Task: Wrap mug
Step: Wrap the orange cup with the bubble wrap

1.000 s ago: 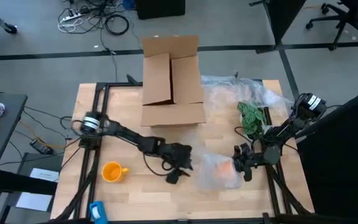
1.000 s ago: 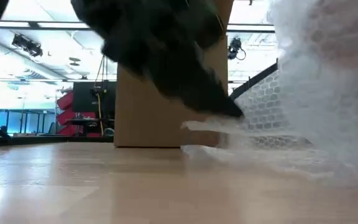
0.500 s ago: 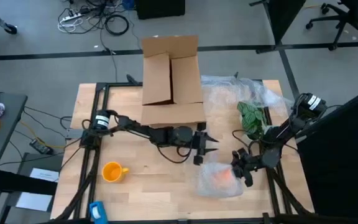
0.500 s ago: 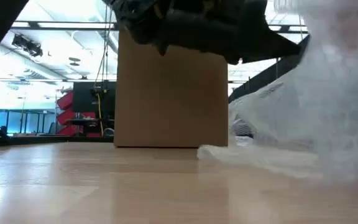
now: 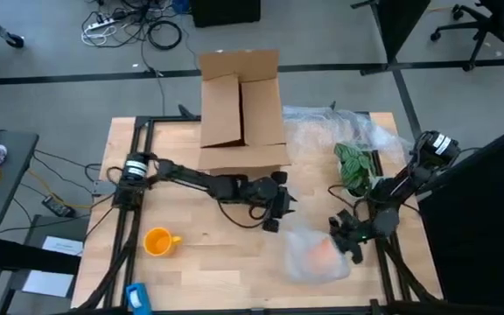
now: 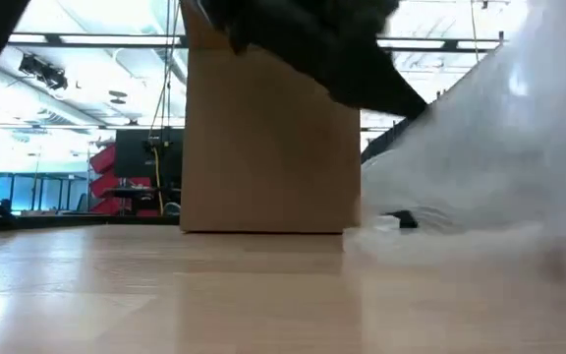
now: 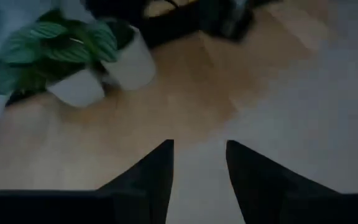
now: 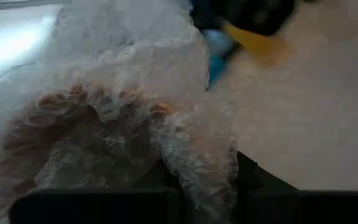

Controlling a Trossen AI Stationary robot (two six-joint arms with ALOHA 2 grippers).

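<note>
The yellow-orange mug (image 5: 157, 241) stands on the wooden table at the near left, apart from both grippers. A bundle of bubble wrap (image 5: 318, 255) lies near the table's front right, and something orange shows through it. My right gripper (image 5: 350, 243) is at the bundle's right side, shut on the wrap (image 8: 123, 124). My left gripper (image 5: 280, 208) hovers open in front of the cardboard box (image 5: 243, 114), a little to the far left of the bundle, with nothing between its fingers (image 7: 160, 165). My right gripper pinches a bunched, crinkled edge of the bubble wrap (image 8: 197, 168) between its two fingers, several layers gathered together. It comes at the bundle from the table's right side. The bundle rests on the table.
The open cardboard box stands at the far middle. Potted green plants (image 5: 353, 166) and a clear plastic sheet (image 5: 339, 122) lie at the far right. A blue object (image 5: 138, 297) sits at the near left edge. Bare wood lies between the mug and the bundle.
My left gripper has drawn away from the bundle's left side, going toward the far edge and right, up in front of the box. My right gripper has pulled the bundle a little toward the near edge and the right.
</note>
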